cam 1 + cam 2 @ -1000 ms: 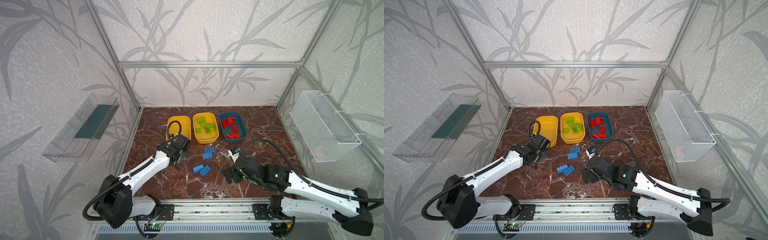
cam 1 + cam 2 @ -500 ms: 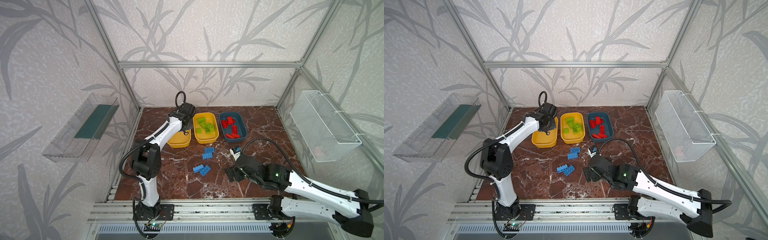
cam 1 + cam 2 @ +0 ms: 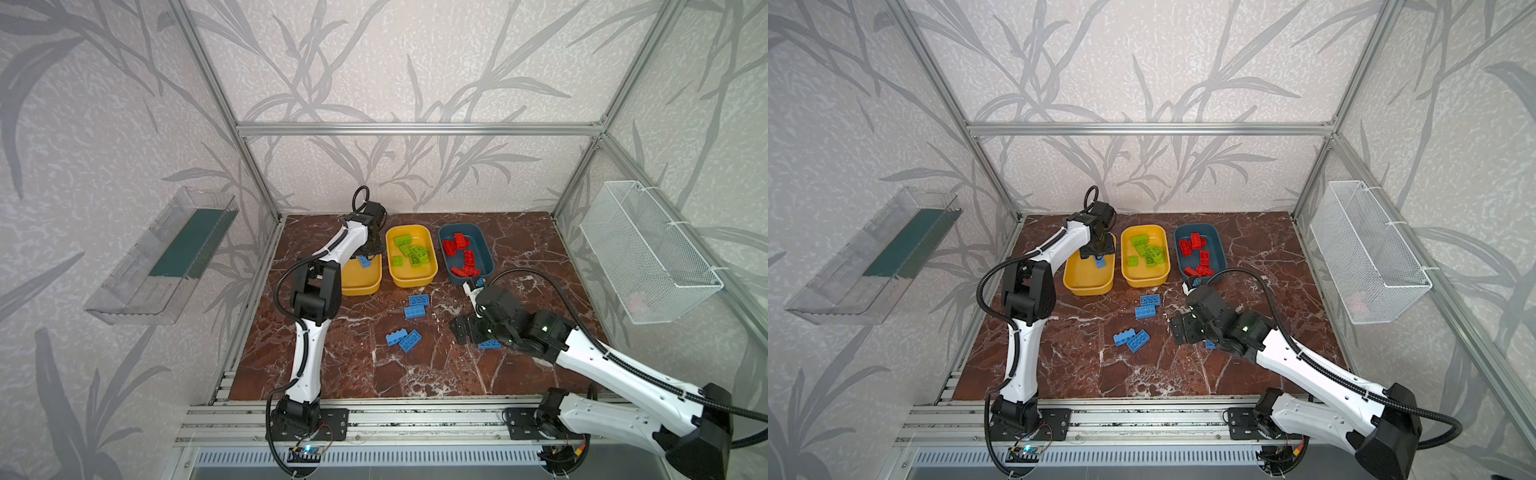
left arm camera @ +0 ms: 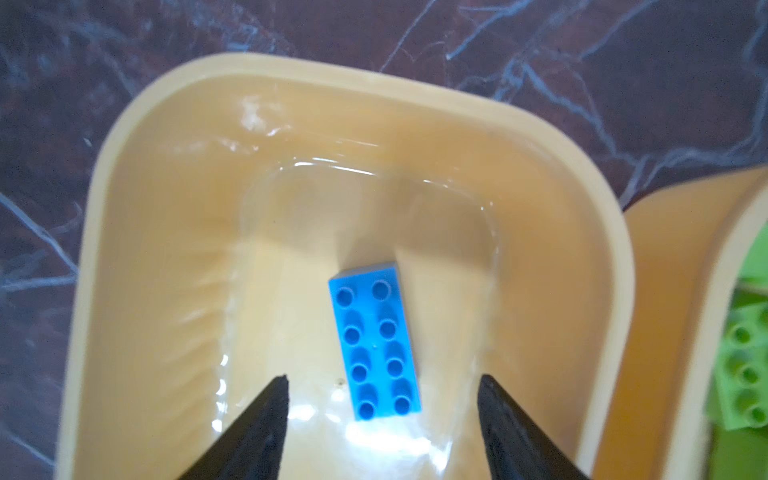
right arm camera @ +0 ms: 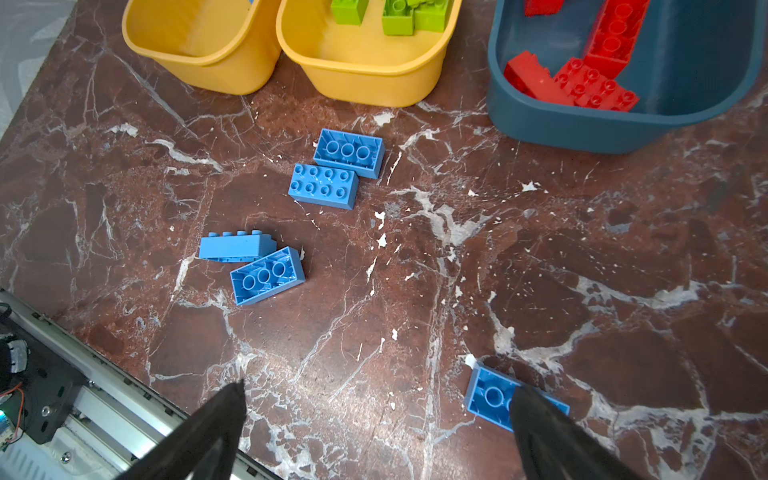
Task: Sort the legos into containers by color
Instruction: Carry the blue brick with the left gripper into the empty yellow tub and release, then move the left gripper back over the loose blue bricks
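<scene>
Left gripper: jaws apart above yellow tub; one blue brick lies free inside, untouched. Right gripper: jaws wide apart over table; five blue bricks lie there.

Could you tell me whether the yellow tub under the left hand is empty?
Not empty: a blue brick lies in the tub, studs up.

Red-brown marble counter, clear plastic tray with a green strip on the left wall, white wire basket on the right wall
</scene>
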Available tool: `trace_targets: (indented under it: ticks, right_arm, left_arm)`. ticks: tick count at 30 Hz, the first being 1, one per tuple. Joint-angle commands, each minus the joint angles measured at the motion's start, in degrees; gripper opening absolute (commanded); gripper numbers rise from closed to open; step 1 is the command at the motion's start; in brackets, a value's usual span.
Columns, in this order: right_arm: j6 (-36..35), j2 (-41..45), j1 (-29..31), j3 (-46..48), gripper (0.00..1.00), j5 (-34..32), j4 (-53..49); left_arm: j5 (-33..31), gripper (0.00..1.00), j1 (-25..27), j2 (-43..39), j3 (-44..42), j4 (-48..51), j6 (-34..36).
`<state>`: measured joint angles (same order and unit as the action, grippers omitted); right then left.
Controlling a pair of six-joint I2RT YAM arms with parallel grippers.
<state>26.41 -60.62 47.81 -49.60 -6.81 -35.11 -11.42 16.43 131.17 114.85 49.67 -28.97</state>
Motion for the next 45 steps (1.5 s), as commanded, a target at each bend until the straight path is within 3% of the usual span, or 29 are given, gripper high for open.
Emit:
trace_targets:
  ticks: [1, 6, 13, 17, 22, 29, 35, 45]
  right_arm:
    - [-1.4, -0.9, -0.4, -1.1, 0.99, 2.1, 1.5]
    - [-1.2, -0.8, -0.4, -2.1, 0.99, 2.8, 0.4]
    - [0.2, 1.6, -0.3, -2.7, 0.99, 2.2, -2.9]
    - [1.4, 2.5, 0.4, -3.1, 0.99, 2.3, -4.6]
    - [2.2, 2.7, 3.8, -4.4, 0.99, -0.3, -7.8]
    - [3.6, 6.3, 5.7, -3.0, 0.99, -0.7, -10.5]
    - [4.8, 10.7, 6.2, -1.0, 0.99, -0.7, -12.1]
    - [5.0, 14.7, 6.2, -0.2, 0.99, -2.9, -14.4]
  left_arm:
    - [0.7, 0.79, 0.3, -1.8, 0.4, 2.4, 0.5]
    - [-0.1, 0.79, 2.7, -10.9, -8.1, 0.9, 1.6]
    - [-5.5, 0.73, 11.2, -32.0, -31.3, -4.8, 3.5]
    - [-2.0, 0.70, 14.4, -42.4, -47.5, -11.1, 2.7]
    - [2.0, 0.69, 20.2, -50.8, -61.7, -16.7, 4.5]
    - [1.2, 0.69, 27.0, -53.4, -69.3, -18.3, 4.3]
    - [4.3, 0.69, 28.5, -52.6, -70.7, -20.9, 5.5]
    - [4.0, 0.69, 29.5, -44.1, -68.7, -22.8, 5.9]
